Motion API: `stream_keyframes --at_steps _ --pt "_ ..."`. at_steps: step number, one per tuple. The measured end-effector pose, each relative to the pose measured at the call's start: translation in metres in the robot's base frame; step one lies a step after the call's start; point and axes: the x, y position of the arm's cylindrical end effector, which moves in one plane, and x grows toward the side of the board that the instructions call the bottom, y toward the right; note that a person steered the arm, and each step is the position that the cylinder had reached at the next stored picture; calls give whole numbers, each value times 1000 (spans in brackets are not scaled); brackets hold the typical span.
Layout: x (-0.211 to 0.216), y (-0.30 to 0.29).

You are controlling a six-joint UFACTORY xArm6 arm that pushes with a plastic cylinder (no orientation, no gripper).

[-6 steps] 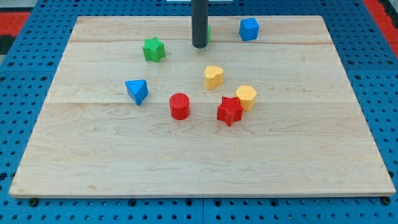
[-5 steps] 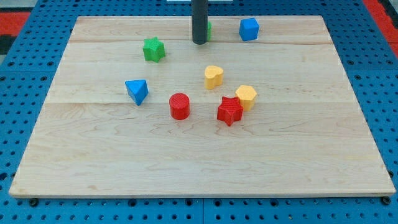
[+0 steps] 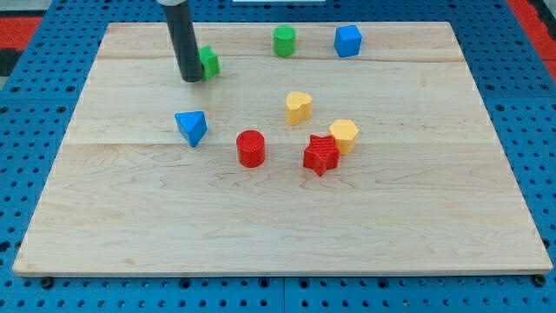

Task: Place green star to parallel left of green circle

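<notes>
The green star (image 3: 209, 63) lies near the board's top left, partly hidden behind my rod. My tip (image 3: 190, 78) rests on the board at the star's left side, touching or almost touching it. The green circle (image 3: 284, 41) stands at the top middle, to the right of the star and a little higher in the view.
A blue cube (image 3: 347, 40) sits right of the green circle. A blue triangle (image 3: 191, 127), red cylinder (image 3: 250, 148), red star (image 3: 321, 155), yellow heart (image 3: 298, 106) and yellow hexagon (image 3: 344, 135) lie across the middle of the wooden board (image 3: 278, 235).
My tip has moved left from beside the green circle to the green star's left side, uncovering the circle. The star sits slightly higher than before.
</notes>
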Motion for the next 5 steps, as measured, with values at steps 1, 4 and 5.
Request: stream_keyframes --at_steps 1,4,5 --pt "-10 40" --pt "-17 9" --pt "-36 -13"
